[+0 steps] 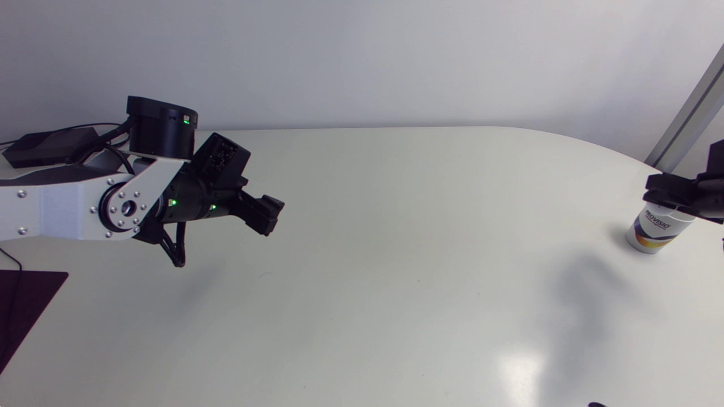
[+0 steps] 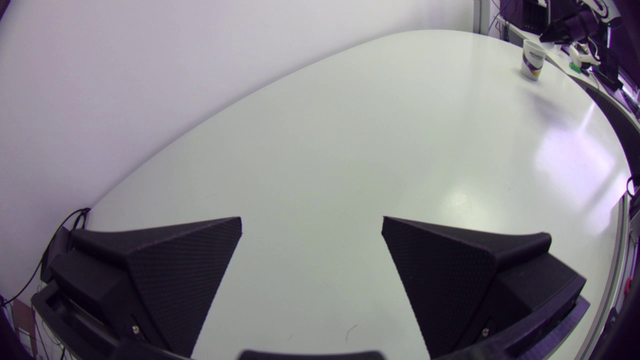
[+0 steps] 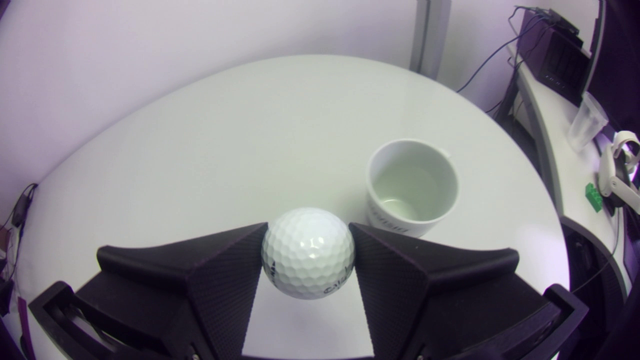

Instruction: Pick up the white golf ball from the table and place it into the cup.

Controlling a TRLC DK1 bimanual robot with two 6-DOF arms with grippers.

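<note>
Desk [image 1: 396,254]: smooth, glossy white, so I judge a dropped ball would roll far. My left claw [image 2: 311,219] hangs wide and empty, well apart from the action. My right claw [image 3: 307,230], ribbed black wedges, pinches the ball [image 3: 308,252] from both sides, near the cup [image 3: 371,172] but not squarely over its mouth. Let go here and it may clip the rim or topple that light, tapered, empty cup. The ball is hard, dimpled and round, so it could squirt free.

Dimpled glossy golf ball [image 3: 308,252]; smooth table [image 3: 225,125]; matt textured right pincer [image 3: 307,227].
</note>
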